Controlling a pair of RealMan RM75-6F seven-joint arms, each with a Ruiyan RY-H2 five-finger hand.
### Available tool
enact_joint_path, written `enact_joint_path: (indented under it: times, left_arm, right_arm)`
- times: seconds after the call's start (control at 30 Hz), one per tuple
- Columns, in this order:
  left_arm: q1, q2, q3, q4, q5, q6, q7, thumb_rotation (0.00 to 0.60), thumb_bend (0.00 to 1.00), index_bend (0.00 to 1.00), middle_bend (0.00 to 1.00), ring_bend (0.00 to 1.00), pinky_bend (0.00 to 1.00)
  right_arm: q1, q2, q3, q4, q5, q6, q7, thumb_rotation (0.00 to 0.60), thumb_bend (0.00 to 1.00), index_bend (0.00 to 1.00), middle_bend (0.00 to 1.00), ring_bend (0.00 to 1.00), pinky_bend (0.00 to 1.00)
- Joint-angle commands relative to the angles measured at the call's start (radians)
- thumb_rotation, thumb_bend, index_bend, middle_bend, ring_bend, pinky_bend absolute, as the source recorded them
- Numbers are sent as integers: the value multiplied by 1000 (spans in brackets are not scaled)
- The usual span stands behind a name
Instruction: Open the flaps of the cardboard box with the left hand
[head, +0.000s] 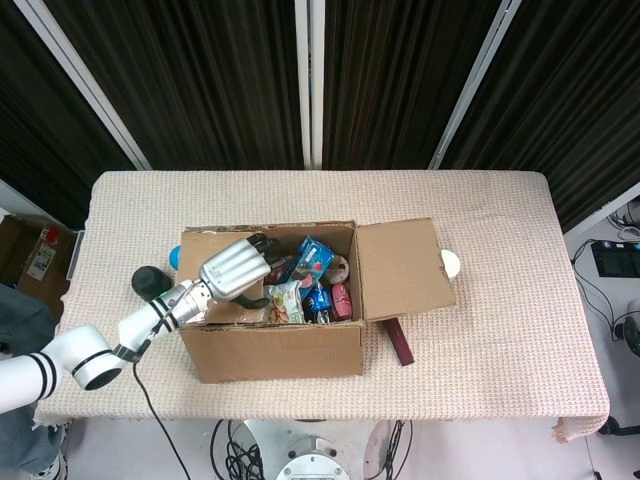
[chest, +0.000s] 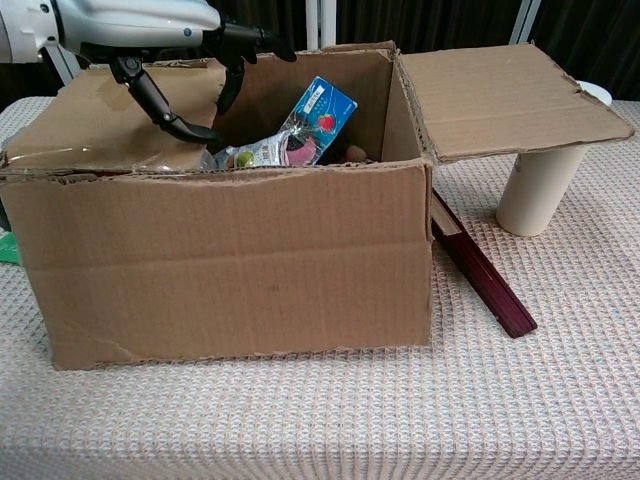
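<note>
The cardboard box (head: 275, 340) sits near the middle of the worktop (head: 500, 330), toward its near edge, with its right flap (head: 400, 268) folded outward and level. The left robot hand (head: 232, 272) hovers over the left flap (chest: 95, 120), fingers (chest: 150, 95) curled down at the flap's inner edge; whether they actually grip it cannot be told. Packets, drinks and other items fill the box. A dark red bar (chest: 480, 275) lies just right of it, near a cream cylinder (chest: 540, 190).

left hand (head: 233, 271), fingers (chest: 150, 95) curled downward
</note>
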Motion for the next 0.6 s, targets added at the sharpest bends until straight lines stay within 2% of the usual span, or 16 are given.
enact_joint_path:
  times: [0.03, 0.6]
  left_arm:
    - [4, 21, -8, -20, -2, 10, -1, 431, 188, 6, 494, 149, 218]
    - [33, 187, -61, -177, -63, 29, -96, 425, 188, 6, 502, 154, 220]
  right_arm:
    - [0, 0, 0, -2, -1, 1, -1, 600, 230, 0, 0, 0, 0]
    - [14, -6, -1, -11, -6, -9, -14, 600, 230, 0, 0, 0, 0]
